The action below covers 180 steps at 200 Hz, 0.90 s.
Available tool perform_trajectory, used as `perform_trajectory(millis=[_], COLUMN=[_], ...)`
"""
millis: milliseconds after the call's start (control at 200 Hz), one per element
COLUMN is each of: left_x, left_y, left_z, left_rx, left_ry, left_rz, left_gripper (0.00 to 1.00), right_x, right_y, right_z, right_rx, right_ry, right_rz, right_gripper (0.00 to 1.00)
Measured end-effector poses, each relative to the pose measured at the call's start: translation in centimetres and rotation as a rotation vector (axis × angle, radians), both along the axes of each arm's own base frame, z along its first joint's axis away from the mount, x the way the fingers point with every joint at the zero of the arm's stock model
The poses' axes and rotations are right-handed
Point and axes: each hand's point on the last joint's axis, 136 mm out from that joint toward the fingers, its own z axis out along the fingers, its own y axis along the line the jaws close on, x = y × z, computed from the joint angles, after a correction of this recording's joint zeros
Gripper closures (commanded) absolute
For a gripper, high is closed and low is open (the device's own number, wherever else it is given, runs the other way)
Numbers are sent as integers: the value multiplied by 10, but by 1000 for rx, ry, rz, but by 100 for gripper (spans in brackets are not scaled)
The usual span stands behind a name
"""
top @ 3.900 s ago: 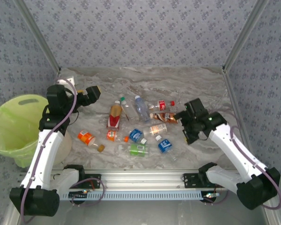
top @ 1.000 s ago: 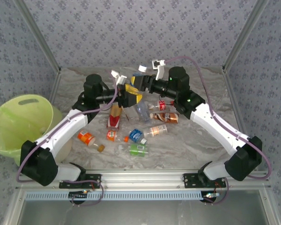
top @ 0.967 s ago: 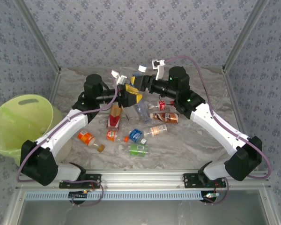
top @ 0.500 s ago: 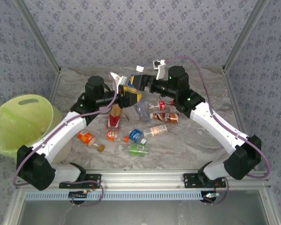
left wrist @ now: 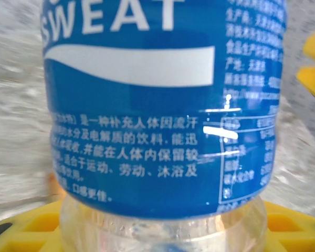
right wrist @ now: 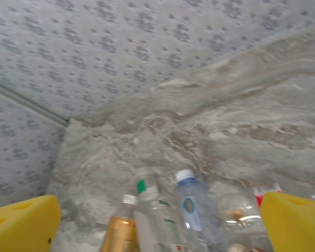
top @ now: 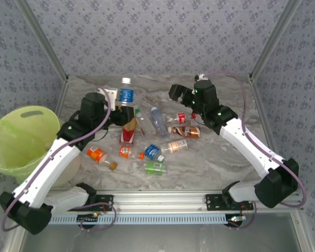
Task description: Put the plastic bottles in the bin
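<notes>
Blue-labelled bottle (top: 126, 97): held upright, white cap up, by the left gripper (top: 123, 108), whose jaws are closed on it. The left wrist view shows the label close up, with the yellow fingers (left wrist: 26, 236) at the frame's lower edge. Position: 11 o'clock of the loose bottles (top: 152, 151) lying on the marble table (top: 220, 157). The bin (top: 21, 139) stands at 9 o'clock, beyond the table's left edge, well apart from the held bottle. Right gripper (top: 177, 93): 1 o'clock of the pile, jaws spread wide, holding nothing.
</notes>
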Motion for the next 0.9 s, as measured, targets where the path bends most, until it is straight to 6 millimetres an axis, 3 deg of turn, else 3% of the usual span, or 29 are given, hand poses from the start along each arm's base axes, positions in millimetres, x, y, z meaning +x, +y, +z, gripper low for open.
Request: perform_trajectory(millis=[85,205,420,655,795,900], left_x=[-6,-20,-39,-65,-90,-108], left_y=[27,62,118,194,236,255], left_z=[30,65,88,89,81,68], left_rx=[44,83,254,513,572,569], left_ry=[-83,-180,-225,-205,-135,-70], left_rz=[92,206,392,665,819,901], left_gripper=[57,57,59,58,59,60], right_x=[-1,0,1,3,3,3], right_y=[-6,-10,-13,-10,-9,-8], right_z=[-13,-15,-15,-22,-22,-23], right_rx=[-22,-28,-32,-34,-34,-33], right_ry=[35,37,35,52,55,58], right_rz=[-25,-45,-57,-44,-40,-35], right_gripper=[0,0,0,0,0,0])
